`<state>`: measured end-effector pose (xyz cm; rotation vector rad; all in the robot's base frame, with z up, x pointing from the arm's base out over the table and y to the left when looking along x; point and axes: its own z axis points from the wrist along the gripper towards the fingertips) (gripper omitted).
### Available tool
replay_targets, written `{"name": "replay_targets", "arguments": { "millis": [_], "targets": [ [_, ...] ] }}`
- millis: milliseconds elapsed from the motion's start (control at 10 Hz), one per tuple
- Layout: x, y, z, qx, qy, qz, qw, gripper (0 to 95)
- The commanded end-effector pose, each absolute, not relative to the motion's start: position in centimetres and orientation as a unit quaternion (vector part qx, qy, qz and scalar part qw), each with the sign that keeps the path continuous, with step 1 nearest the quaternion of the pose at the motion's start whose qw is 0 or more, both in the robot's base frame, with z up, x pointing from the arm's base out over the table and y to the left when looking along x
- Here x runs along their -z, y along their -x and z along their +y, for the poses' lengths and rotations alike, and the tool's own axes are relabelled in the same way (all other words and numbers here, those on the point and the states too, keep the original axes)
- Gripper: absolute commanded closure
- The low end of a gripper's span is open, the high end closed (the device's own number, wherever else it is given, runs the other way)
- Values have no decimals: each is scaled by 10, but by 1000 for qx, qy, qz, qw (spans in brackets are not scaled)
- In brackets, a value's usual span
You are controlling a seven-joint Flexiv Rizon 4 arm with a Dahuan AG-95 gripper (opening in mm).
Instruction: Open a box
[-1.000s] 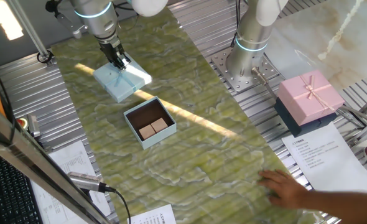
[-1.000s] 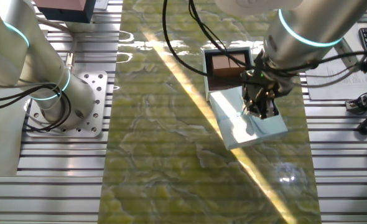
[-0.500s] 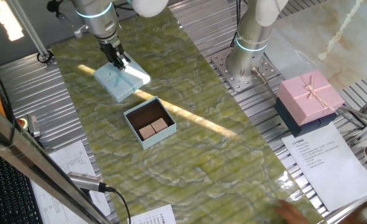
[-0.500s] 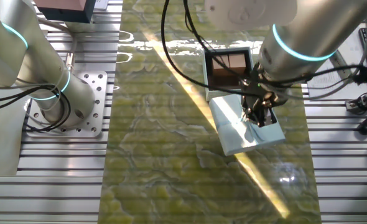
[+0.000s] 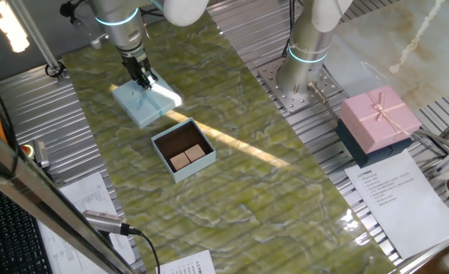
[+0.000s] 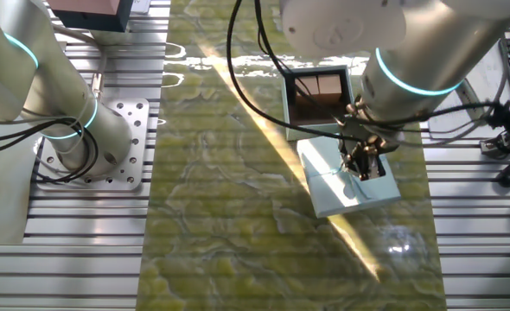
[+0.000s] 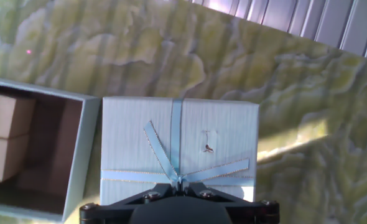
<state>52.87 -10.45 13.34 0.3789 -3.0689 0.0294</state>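
Observation:
The pale-blue box base stands open on the green mat, with a brown inside and two tan blocks. It also shows in the other fixed view and at the left of the hand view. Its lid with the ribbon bow is off the base and right beside it, low over the mat. The lid also shows in the other fixed view and the hand view. My gripper is shut on the bow at the lid's middle.
A larger pink-lidded box with a dark base stands on the metal table at the right, with printed sheets in front of it. A second arm's base stands beside the mat. A keyboard lies at the lower left.
The gripper has lowered the lid a little beside the open base. A person's hand at the mat's near right corner has left the view.

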Motion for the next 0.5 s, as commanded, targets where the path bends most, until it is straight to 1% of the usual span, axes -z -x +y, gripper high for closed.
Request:
{"name": "replay_targets", "arguments": {
  "millis": [100, 500],
  "targets": [
    [-126, -530, -105, 5, -116, -993, 23, 950],
    [-114, -532, -105, 5, -115, -993, 22, 950]
  ]
}}
